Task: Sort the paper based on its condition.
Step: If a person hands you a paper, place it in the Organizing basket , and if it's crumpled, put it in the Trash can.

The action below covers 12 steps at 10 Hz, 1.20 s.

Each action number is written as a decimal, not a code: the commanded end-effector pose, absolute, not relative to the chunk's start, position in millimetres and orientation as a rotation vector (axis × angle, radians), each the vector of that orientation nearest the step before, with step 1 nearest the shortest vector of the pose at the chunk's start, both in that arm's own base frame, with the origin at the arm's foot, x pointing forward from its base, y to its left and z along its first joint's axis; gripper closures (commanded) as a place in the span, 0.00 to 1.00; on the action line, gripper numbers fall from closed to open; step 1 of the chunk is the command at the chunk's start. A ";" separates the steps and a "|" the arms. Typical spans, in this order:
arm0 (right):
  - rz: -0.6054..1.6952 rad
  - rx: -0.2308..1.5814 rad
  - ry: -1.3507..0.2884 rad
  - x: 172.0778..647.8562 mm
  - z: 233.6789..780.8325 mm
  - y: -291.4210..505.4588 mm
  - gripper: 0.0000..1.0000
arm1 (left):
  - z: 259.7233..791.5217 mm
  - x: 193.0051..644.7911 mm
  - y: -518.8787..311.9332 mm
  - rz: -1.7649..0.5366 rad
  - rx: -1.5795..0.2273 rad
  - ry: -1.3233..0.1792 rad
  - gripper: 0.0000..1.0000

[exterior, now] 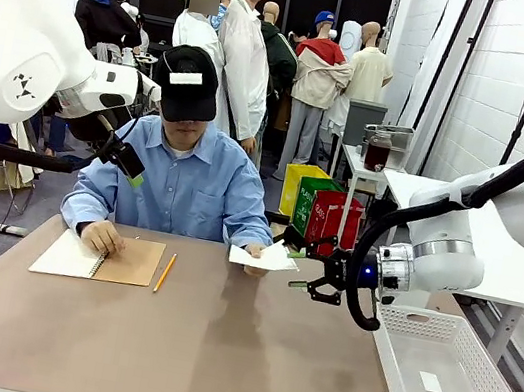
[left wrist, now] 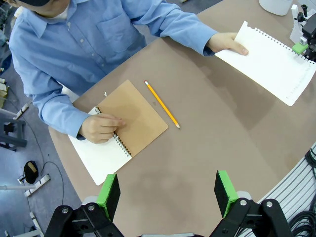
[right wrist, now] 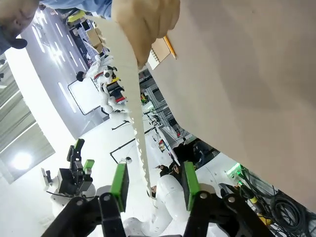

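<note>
We see right gripper with jaws parted around torn edge of paper, pads either side, not yet pressing. Person's hand holds sheet's far end, beyond fingertips. Left gripper hovers open, empty; below it, ahead of its pads, notebook and pencil on table.
</note>
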State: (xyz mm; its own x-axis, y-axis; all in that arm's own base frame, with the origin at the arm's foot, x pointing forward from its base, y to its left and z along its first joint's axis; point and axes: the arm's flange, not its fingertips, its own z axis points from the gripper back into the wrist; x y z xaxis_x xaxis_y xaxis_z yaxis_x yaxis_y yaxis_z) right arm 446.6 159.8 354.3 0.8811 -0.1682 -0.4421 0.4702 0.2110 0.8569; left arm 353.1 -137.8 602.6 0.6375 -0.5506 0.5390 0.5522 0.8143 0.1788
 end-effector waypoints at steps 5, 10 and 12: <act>-0.491 1.361 0.196 450.1 352.9 140.2 0.82 | 603.5 353.0 -137.1 -0.636 -0.005 -0.617 0.00; -0.481 1.383 0.226 451.1 351.3 141.5 1.00 | 603.5 353.0 -137.1 -0.636 -0.005 -0.617 0.00; -0.475 1.397 0.256 452.4 351.7 142.6 1.00 | 603.5 353.0 -137.1 -0.636 -0.005 -0.617 0.00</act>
State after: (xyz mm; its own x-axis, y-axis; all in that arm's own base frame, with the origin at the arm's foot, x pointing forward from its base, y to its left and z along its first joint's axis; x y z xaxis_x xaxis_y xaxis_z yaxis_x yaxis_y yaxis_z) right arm 452.3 141.1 355.1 0.8793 -0.1799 -0.4409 0.4668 0.1425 0.8728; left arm 353.1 -137.8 602.6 0.6375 -0.5506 0.5390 0.5522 0.8143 0.1788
